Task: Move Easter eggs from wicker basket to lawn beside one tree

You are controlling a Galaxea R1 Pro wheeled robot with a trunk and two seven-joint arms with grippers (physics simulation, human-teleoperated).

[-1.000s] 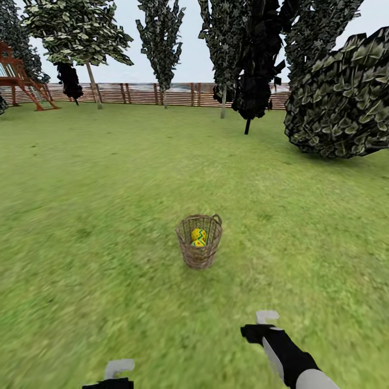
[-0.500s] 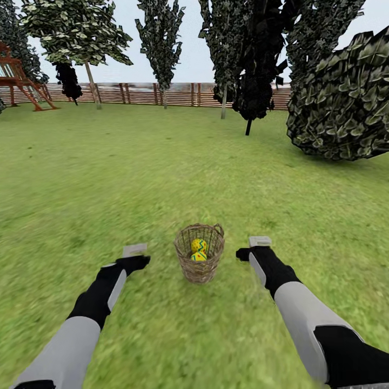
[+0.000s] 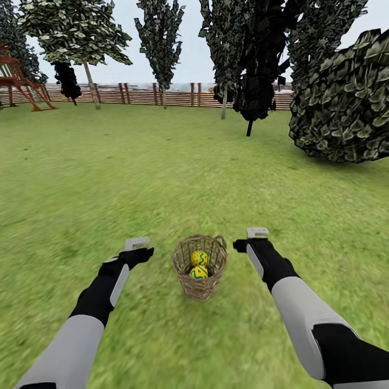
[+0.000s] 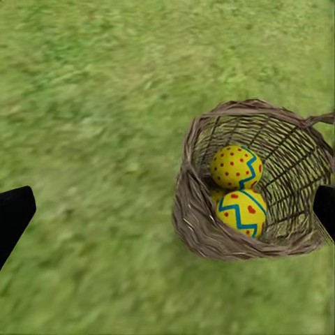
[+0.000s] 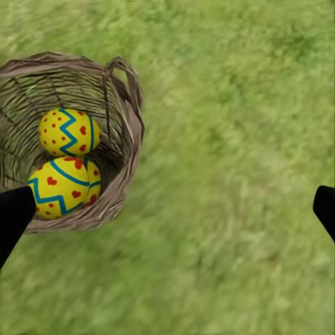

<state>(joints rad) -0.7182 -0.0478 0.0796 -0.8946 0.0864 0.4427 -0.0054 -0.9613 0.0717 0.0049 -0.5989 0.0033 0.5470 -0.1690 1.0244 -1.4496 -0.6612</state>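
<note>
Lawn (image 3: pixel 162 173) spreads wide and green to a brown slatted fence (image 3: pixel 162 96), with a bare-trunked tree (image 3: pixel 92 81) far off by that fence and a dark leafy mass (image 3: pixel 346 102) at the right. Both arms reach forward over the grass, and between them, near the robot, stands the wicker basket (image 3: pixel 200 267), upright on the lawn. The left gripper (image 3: pixel 138 244) hangs just beside it on one side, the right gripper (image 3: pixel 255 234) just beside it on the other; each has its jaws spread wide and holds nothing, as the dark fingertips at the far edges of both wrist views show. By my judgement the task is barely begun: no egg lies on the grass, none is near any tree, and lifting, carrying and placing all remain. Two Easter eggs (image 4: pixel 236 167) show plainly from the head; the wrist views look down inside, the left hinting at a third beneath, and the right showing the loop handle (image 5: pixel 124 70) clearly.
</note>
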